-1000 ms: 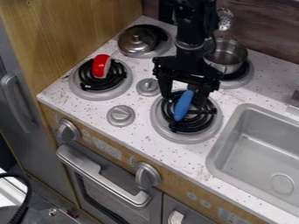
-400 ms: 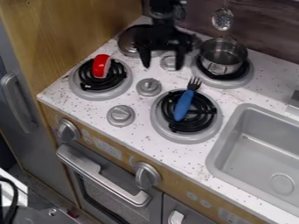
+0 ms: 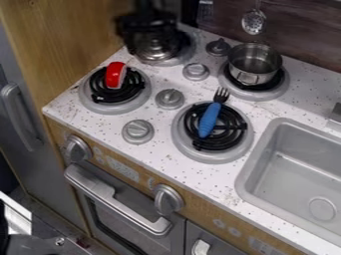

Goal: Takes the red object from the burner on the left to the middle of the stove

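My gripper (image 3: 154,44) is at the top left of the camera view, in front of and above the silver lid, blurred, with its fingers pointing down and a space between them. It stands behind and to the right of the red object (image 3: 115,74), which rests on the left front burner (image 3: 98,100). The stove top (image 3: 156,112) between the burners carries several grey knobs.
A blue-handled fork (image 3: 209,119) lies on the right front burner (image 3: 220,157). An open metal pot (image 3: 254,62) stands on the back right burner, a silver lid (image 3: 156,50) on the back left. The sink (image 3: 299,174) is at right.
The gripper has moved left and back, from over the blue-handled fork to over the silver lid. The red object and the fork have stayed put.
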